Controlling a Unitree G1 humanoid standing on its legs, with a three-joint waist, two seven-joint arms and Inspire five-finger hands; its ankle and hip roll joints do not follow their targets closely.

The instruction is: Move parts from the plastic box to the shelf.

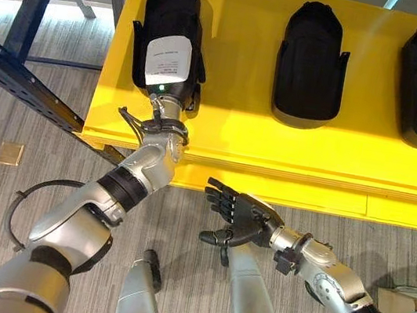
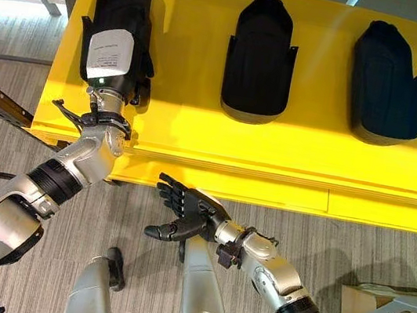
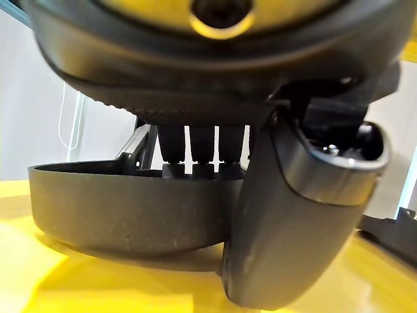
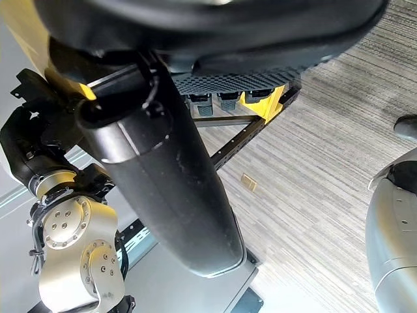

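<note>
Left robot hand (image 1: 168,59) lay over leftmost part (image 1: 171,8) on shelf (image 1: 289,149), part's long axis running straight ahead, grip unclear; right robot hand (image 1: 235,212) hung open, empty.

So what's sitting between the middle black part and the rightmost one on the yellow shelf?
Nothing: between the middle part and the right part, bare yellow shelf, in both eye views.

Bare shelf (image 1: 227,140) btwn parts (image 1: 312,62).

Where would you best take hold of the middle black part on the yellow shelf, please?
Probably across its two long sides, coming from above at the rounded near end: the middle black part lies lengthwise on the yellow shelf, apart from its neighbours, and the open right hand hovers below that edge.
</note>
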